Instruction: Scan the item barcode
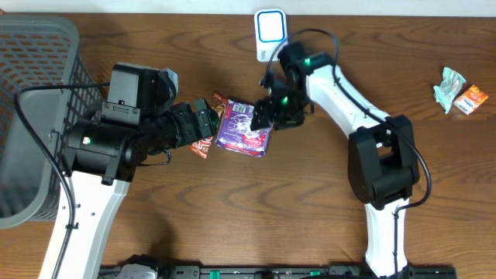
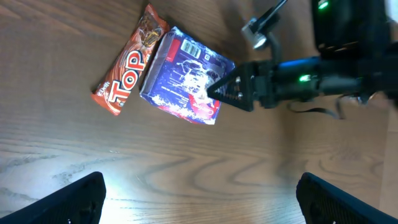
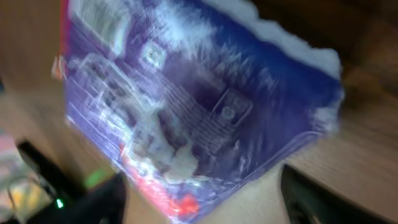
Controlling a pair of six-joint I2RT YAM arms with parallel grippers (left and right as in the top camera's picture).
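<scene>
The item, a purple snack packet (image 1: 244,128), lies flat on the wooden table at the centre, with a white label patch (image 2: 193,50) near its far end. My right gripper (image 1: 263,116) is down at the packet's right edge. In the right wrist view the packet (image 3: 199,106) fills the frame, blurred, and its corner lies between the fingers (image 3: 311,199), which stand apart from it; the right gripper (image 3: 205,199) is open. My left gripper (image 2: 199,208) hovers open to the left of the packet (image 2: 186,78), holding nothing.
An orange Top bar (image 1: 203,145) lies against the packet's left side. A white device with a blue face (image 1: 270,29) stands at the back centre. A grey mesh basket (image 1: 31,93) fills the left side. Two small packets (image 1: 459,93) lie far right.
</scene>
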